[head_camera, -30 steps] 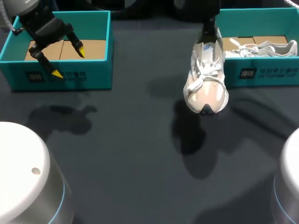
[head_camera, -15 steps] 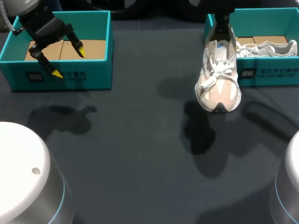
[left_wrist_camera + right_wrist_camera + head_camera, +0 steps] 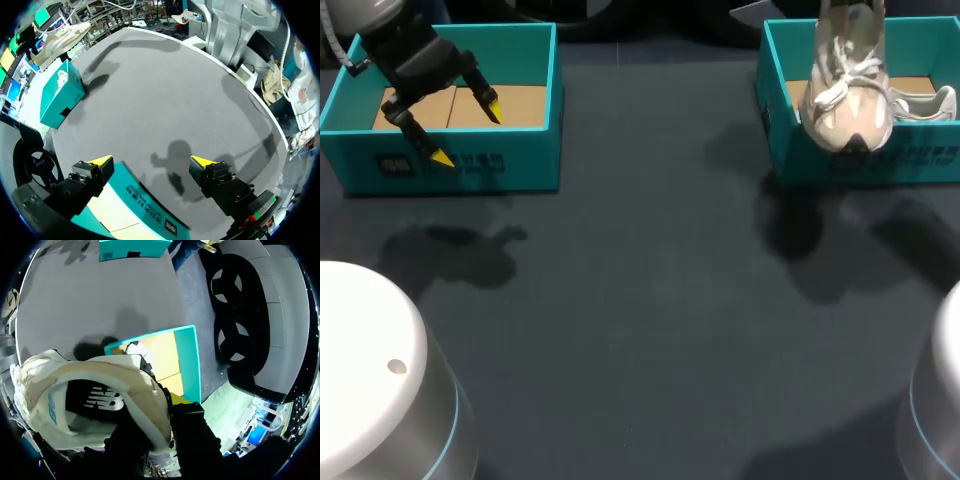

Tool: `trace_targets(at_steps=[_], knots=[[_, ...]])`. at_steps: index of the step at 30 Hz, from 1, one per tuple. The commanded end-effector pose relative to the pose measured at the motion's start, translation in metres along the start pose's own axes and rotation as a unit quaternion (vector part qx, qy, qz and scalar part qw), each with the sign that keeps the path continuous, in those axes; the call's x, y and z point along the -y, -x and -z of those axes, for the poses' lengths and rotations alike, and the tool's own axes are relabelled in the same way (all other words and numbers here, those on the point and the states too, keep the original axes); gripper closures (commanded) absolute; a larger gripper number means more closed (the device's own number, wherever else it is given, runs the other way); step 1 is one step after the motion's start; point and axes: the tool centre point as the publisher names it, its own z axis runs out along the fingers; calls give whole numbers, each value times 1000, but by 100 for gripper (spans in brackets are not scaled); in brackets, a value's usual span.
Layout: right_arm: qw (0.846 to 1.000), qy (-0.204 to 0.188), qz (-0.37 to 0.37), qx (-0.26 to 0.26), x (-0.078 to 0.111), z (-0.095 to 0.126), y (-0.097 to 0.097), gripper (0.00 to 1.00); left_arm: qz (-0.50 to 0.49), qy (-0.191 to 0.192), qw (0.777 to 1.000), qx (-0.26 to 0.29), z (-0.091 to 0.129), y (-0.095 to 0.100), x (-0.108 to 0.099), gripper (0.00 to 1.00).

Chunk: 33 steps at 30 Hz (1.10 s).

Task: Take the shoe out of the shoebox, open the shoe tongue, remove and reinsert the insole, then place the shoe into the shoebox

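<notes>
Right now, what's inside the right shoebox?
In the right shoebox: a white shoe lying on the cardboard floor. The lifted shoe hanging over it covers part of both.

Ahead of the left pincer (image 3: 150, 167) the counter (image 3: 640, 300) lies open; just under it stands the near wall of a teal box (image 3: 145, 200). Beneath the shoe (image 3: 847, 95) clamped in the right pincer (image 3: 167, 412), a second shoe (image 3: 920, 103) fills part of the shoebox (image 3: 775, 60), with bare cardboard floor (image 3: 165, 360) beside it.

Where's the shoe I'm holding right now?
Head view, far right: the shoe hangs toe-down from the right tool over the right shoebox, where a second shoe lies inside.
</notes>
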Motion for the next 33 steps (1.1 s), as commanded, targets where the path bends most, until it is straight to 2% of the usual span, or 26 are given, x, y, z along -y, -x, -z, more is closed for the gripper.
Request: trace_targets(at_steps=[1, 10, 13, 15, 19, 24, 28, 33], knots=[[1000, 15, 1, -3, 7, -3, 3, 100, 0, 1, 1000, -1, 0, 0, 0, 0], [1000, 15, 1, -3, 7, -3, 3, 100, 0, 1, 1000, -1, 0, 0, 0, 0], [1000, -3, 20, 20, 27, -16, 42, 100, 0, 1, 1000, -1, 0, 0, 0, 0], [999, 1, 26, 29, 40, -24, 63, 100, 0, 1, 1000, -1, 0, 0, 0, 0], [997, -6, 70, 34, 64, -45, 97, 100, 0, 1, 1000, -1, 0, 0, 0, 0], [995, 20, 90, 39, 85, -68, 136, 100, 0, 1, 1000, -1, 0, 0, 0, 0], [995, 21, 91, 30, 98, -85, 160, 100, 0, 1, 1000, -1, 0, 0, 0, 0], [997, 24, 71, 23, 108, -96, 171, 100, 0, 1, 1000, -1, 0, 0, 0, 0]])
